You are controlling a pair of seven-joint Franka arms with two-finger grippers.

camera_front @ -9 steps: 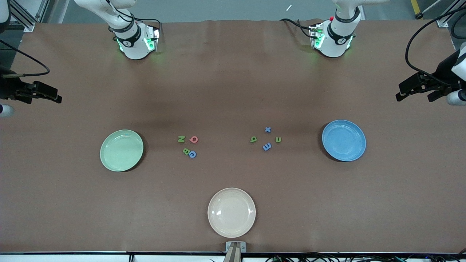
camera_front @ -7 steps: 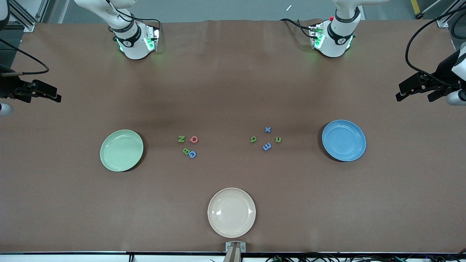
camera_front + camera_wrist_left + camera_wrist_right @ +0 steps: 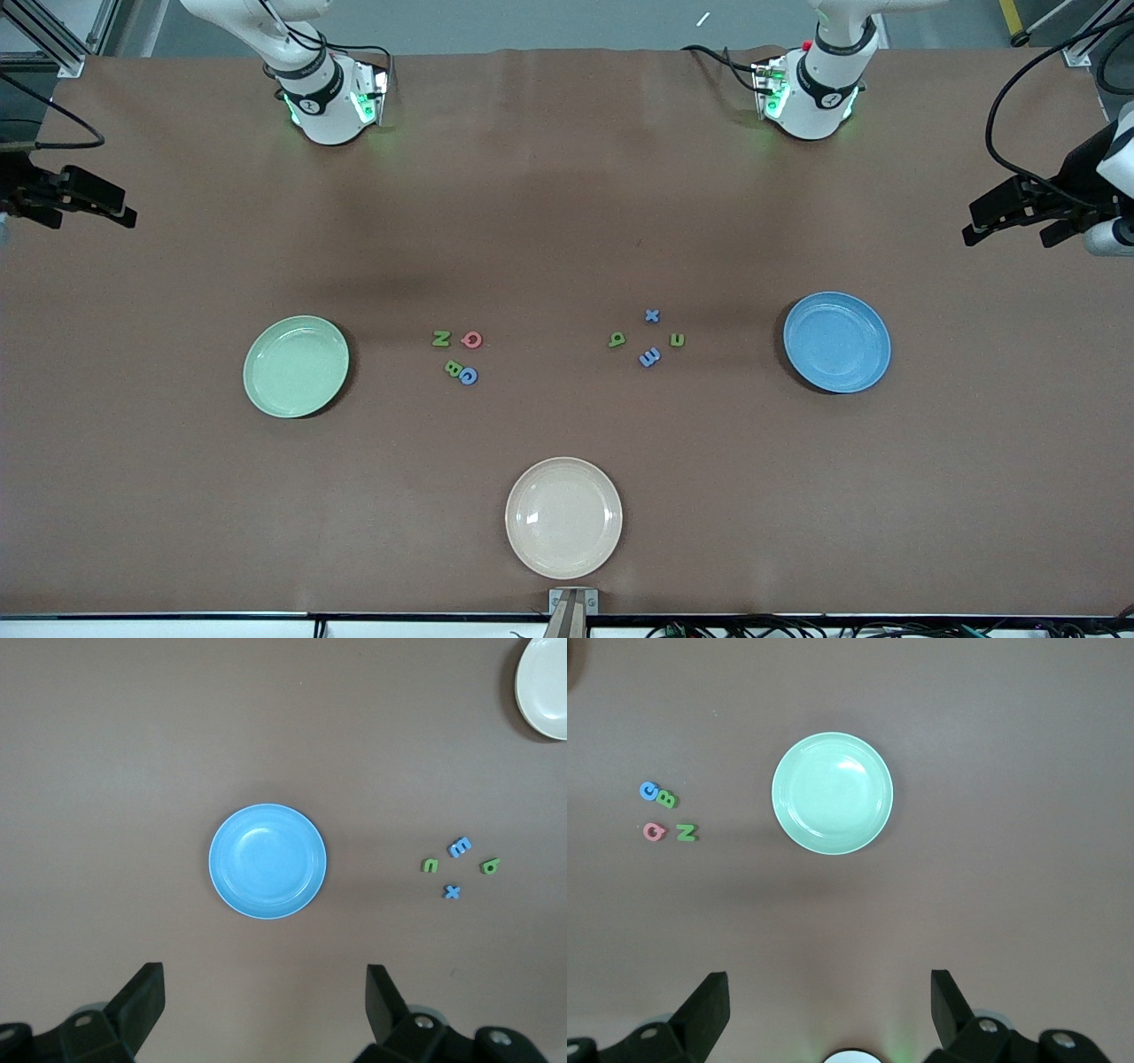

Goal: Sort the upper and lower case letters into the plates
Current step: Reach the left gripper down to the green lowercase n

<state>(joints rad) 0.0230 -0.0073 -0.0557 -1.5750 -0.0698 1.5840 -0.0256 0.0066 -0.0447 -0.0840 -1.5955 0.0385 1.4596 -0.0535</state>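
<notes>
Hovering with jaws spread wide and holding nothing, the left gripper [image 3: 1010, 221] and right gripper [image 3: 97, 206] hang over opposite ends of the tabletop [image 3: 567, 177]. The blue plate [image 3: 836, 342] sits toward the left arm's end, the pale green plate [image 3: 296, 365] toward the right arm's. Foam letters lie between them: capitals [image 3: 457, 353] near the green plate, lowercase [image 3: 648, 337] near the blue one.

the front camera looks steeply down from high across the surface [image 3: 567, 221] toward both bases, while each wrist camera looks straight down from well above, the left sharing the blue plate [image 3: 267, 861] and the right sharing the pale green plate [image 3: 833, 793] with the front view.
</notes>
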